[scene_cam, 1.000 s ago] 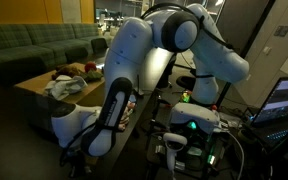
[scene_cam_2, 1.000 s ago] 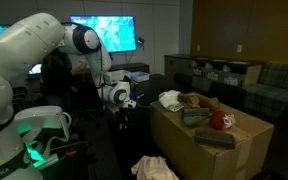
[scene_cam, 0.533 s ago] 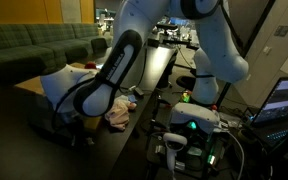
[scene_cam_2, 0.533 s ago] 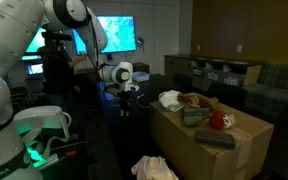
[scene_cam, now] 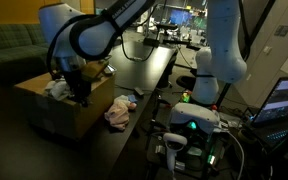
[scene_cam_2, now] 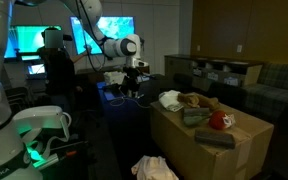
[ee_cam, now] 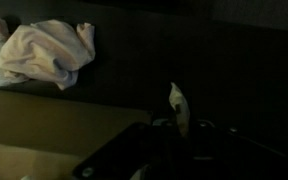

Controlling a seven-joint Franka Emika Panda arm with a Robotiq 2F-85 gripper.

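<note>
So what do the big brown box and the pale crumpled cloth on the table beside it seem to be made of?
The big brown box looks like cardboard: matte tan, flat panels, sharp folded edges. The pale crumpled cloth looks like soft fabric, matte, going by its loose folds and slumped shape; which fibre cannot be told.

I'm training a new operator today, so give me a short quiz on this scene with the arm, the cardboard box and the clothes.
1. True or false: a crumpled cloth lies on the table beside the cardboard box.
2. What colour is the round thing on top of the box? A red, B blue, C green.
3. Are the jaws of the gripper open or shut?
Key: 1 true; 2 A; 3 shut.
</note>
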